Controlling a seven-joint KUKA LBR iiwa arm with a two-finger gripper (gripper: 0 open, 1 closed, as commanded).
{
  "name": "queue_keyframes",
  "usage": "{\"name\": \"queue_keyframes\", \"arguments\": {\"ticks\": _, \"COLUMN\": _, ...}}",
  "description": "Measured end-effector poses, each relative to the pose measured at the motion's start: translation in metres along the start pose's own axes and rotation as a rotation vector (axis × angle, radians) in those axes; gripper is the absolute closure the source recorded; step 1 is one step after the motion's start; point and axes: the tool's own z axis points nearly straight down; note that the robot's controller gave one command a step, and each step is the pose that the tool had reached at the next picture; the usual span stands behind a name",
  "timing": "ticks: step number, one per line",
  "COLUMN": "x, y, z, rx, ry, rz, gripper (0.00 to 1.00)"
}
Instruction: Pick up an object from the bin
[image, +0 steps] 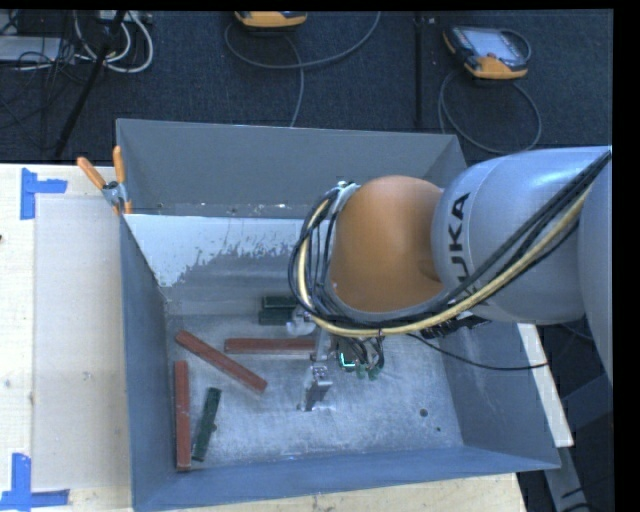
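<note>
While the gripper (320, 388) hangs low in the grey bin (150, 290), clenched or released I cannot tell, the nearest brown stick (268, 345) lies flat, pointing sideways at it. Farther left lie a slanted brown stick (222, 361), a dark green stick (207, 423) and a dark block (277, 308). The nearest brown stick's end sits just beside the gripper.

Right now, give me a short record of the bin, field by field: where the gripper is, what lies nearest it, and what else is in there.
container: grey metal bin
gripper: gripper low over the floor near the bin's middle
nearest thing: long reddish-brown stick, lying crosswise, its right end next to the gripper
next nearest: slanted reddish-brown stick, left of the gripper
farther back: dark green block
left side: third reddish-brown stick and dark green stick, lying side by side
grip state: cannot tell
</note>
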Motion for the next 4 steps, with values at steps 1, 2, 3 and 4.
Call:
{"name": "queue_keyframes", "arguments": {"ticks": 1, "x": -0.002, "y": 0.0, "z": -0.004, "rx": -0.001, "ry": -0.007, "rz": 0.003, "gripper": 0.0}}
{"name": "queue_keyframes", "arguments": {"ticks": 2, "x": -0.059, "y": -0.003, "z": 0.087, "rx": -0.008, "ry": -0.032, "rz": 0.036, "gripper": 1.0}}
{"name": "queue_keyframes", "arguments": {"ticks": 3, "x": -0.055, "y": -0.002, "z": 0.092, "rx": -0.006, "ry": -0.02, "rz": 0.035, "gripper": 0.0}}
{"name": "queue_keyframes", "arguments": {"ticks": 4, "x": -0.055, "y": -0.002, "z": 0.091, "rx": -0.006, "ry": -0.021, "rz": 0.035, "gripper": 0.0}}
